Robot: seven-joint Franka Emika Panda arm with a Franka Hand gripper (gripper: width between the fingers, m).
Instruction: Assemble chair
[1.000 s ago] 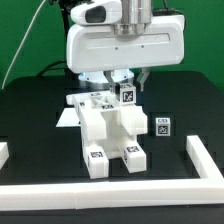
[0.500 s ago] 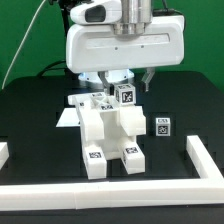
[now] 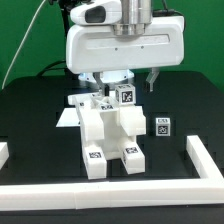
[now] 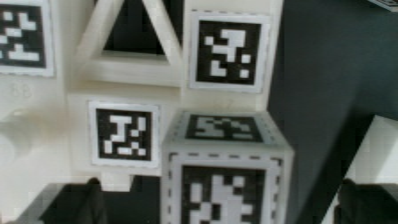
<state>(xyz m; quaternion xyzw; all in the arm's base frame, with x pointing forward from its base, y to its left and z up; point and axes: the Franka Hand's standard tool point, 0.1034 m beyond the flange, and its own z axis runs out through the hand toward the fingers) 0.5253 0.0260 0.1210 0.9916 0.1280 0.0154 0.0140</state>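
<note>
The partly built chair [image 3: 108,132] stands about midway across the black tabletop [image 3: 35,120], its blocky white body upright and two tagged feet pointing toward the edge nearest the exterior camera. At its top, on the far side, a tagged block [image 3: 126,96] sticks up. The wrist view shows that block [image 4: 224,170] close up and blurred, with the cross-braced frame [image 4: 143,45] and more square tags behind it.

A small tagged piece [image 3: 162,126] lies apart from the chair, toward the exterior view's right edge of the tabletop.

The pincer [image 3: 128,82] hangs directly over the tagged block with its jaws spread. One dark finger [image 3: 152,76] stands clear of the block, and nothing is gripped.

Low white border rails [image 3: 110,189] run along the near and side edges of the tabletop.
</note>
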